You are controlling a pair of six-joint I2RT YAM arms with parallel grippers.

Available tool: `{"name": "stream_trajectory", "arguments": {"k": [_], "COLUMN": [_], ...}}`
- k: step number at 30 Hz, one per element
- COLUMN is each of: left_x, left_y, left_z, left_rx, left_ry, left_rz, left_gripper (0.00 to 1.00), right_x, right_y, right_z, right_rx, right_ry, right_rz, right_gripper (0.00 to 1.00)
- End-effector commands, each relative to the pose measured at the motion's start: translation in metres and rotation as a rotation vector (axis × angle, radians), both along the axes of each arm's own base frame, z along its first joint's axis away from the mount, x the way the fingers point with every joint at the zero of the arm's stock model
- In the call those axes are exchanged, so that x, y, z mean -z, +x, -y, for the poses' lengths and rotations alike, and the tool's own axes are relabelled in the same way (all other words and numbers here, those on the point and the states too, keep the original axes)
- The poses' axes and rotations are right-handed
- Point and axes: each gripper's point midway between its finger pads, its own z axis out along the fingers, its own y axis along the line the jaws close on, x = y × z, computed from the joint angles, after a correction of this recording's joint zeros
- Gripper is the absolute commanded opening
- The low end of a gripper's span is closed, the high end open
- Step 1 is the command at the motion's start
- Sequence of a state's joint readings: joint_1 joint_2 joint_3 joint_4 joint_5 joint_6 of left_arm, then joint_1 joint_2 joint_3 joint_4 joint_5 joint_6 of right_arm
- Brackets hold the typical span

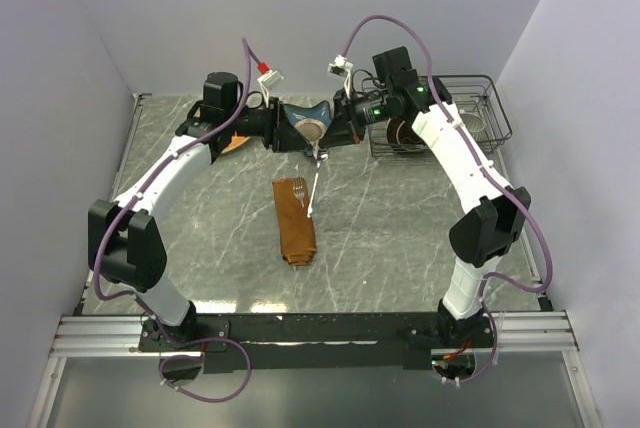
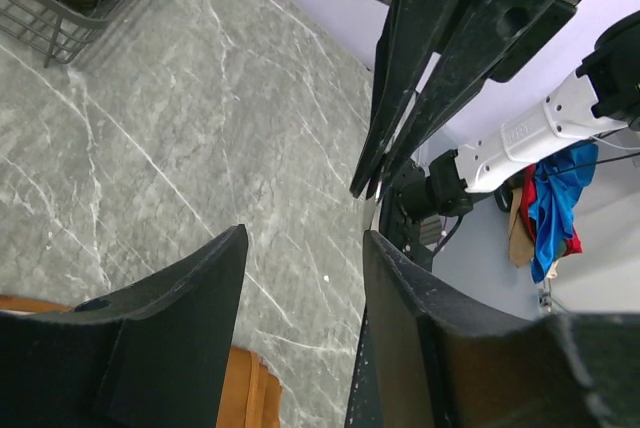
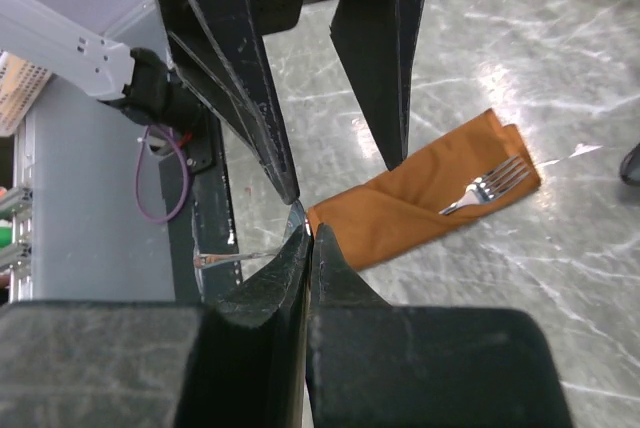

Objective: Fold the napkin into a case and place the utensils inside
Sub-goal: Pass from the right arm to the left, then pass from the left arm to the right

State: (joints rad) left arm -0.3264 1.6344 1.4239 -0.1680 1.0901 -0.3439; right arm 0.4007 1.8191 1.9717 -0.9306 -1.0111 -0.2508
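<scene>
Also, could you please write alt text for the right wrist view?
The right gripper, jaws shut, pinches a thin silver utensil above the grey marble table, with the left gripper open just beyond it. Further off lies the folded orange case, the tines of a fork poking from its end.

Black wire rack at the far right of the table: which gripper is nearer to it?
Right. The right gripper, shut on a thin silver utensil, is left of the black wire rack; the open left gripper faces it from beyond, farther left.
</scene>
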Motion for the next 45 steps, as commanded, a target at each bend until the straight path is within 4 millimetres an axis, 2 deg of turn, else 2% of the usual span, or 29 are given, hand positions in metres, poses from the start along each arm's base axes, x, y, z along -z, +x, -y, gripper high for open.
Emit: {"name": "stream_trajectory", "arguments": {"k": [1,6,14,16,20,21,22,24,25,29,30,32,34,35,36,37,38,39,40,45], "left_x": [-0.019,-0.020,-0.022,-0.022,-0.020,-0.020,-0.019,-0.022,-0.021,-0.021,-0.025,-0.034,-0.043,-0.048,-0.053,-0.057,-0.059,-0.060,-0.062,-0.066], "left_y": [-0.017,-0.022,-0.034,-0.035,-0.033,-0.033,-0.032,-0.031,-0.030,-0.019,-0.009,-0.002,0.011,0.013,0.021,0.023,0.025,0.029,0.031,0.035], "left_z": [0.000,0.003,0.005,0.005,0.005,0.005,0.006,0.007,0.007,-0.001,-0.009,-0.019,-0.032,-0.035,-0.042,-0.044,-0.046,-0.048,-0.049,-0.052], "left_rx": [0.040,0.062,0.095,0.090,0.085,0.085,0.086,0.079,0.069,-0.021,-0.061,-0.118,-0.176,-0.195,-0.227,-0.241,-0.257,-0.281,-0.296,-0.343], "left_ry": [-0.016,-0.013,-0.021,-0.026,-0.023,-0.023,-0.024,-0.037,-0.038,-0.065,-0.108,-0.157,-0.207,-0.236,-0.263,-0.280,-0.295,-0.304,-0.307,-0.341], "left_rz": [0.076,0.101,0.123,0.127,0.117,0.117,0.115,0.104,0.092,0.023,0.009,-0.052,-0.022,-0.054,-0.030,-0.026,-0.041,-0.037,-0.035,-0.030], "left_gripper": [0.55,0.52,0.49,0.46,0.26,0.15,0.11,0.01,0.01,0.01,0.01,0.01,0.01,0.01,0.01,0.01,0.01,0.01,0.01,0.01], "right_x": [-0.032,-0.030,-0.025,-0.025,-0.031,-0.033,-0.036,-0.039,-0.044,-0.058,-0.062,-0.064,-0.048,-0.050,-0.035,-0.031,-0.039,-0.027,-0.026,-0.018], "right_y": [-0.021,-0.027,-0.026,-0.027,-0.030,-0.031,-0.030,-0.026,-0.025,-0.010,-0.007,-0.008,-0.012,-0.017,-0.019,-0.019,-0.018,-0.018,-0.017,-0.012], "right_z": [-0.003,-0.008,-0.012,-0.012,-0.015,-0.017,-0.018,-0.021,-0.022,-0.026,-0.026,-0.023,-0.022,-0.022,-0.022,-0.022,-0.023,-0.024,-0.025,-0.038], "right_rx": [-0.029,-0.040,-0.036,-0.038,-0.050,-0.056,-0.055,-0.048,-0.035,0.043,0.062,0.076,0.075,0.080,0.099,0.114,0.124,0.146,0.156,0.161], "right_ry": [0.048,0.039,0.006,0.005,0.028,0.032,0.038,0.051,0.062,0.093,0.100,0.105,0.089,0.103,0.094,0.097,0.126,0.123,0.132,0.168], "right_rz": [0.049,0.058,0.065,0.063,0.075,0.083,0.089,0.092,0.080,0.059,0.067,0.059,0.010,-0.010,-0.081,-0.097,-0.062,-0.111,-0.115,-0.211], "right_gripper": [0.00,0.00,0.00,0.00,0.00,0.00,0.00,0.04,0.09,0.75,0.80,0.82,0.83,0.83,0.84,0.85,0.85,0.85,0.85,0.76]}}
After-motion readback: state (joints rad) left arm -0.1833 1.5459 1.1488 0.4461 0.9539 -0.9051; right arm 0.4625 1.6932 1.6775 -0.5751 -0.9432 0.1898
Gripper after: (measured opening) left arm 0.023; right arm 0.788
